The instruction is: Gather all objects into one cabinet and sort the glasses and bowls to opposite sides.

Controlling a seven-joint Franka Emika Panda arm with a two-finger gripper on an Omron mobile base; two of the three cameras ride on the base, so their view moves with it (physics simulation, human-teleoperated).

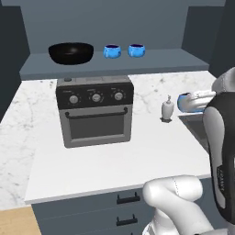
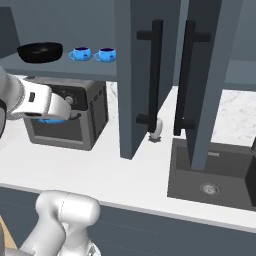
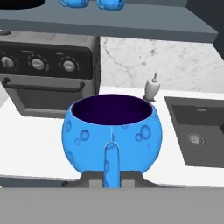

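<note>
- My gripper (image 3: 112, 175) is clamped on the handle of a blue cup (image 3: 112, 133), holding it upright over the counter (image 1: 114, 160) in front of the oven (image 1: 95, 114).
- In the left base view the same cup (image 1: 185, 102) sits at the end of my arm, near the soap bottle (image 1: 167, 109).
- The cabinet shelf (image 1: 156, 64) above the oven carries the black bowl (image 1: 71, 53) at its left, and two more blue cups (image 1: 112, 51) beside it.
- I judge the held cup light, stiff and glossy, so likely slippery; a handle grip lets it swing.
- I'd keep the rim level and move slowly.
- The bowl looks wider and heavier; I'd pinch its rim.
</note>
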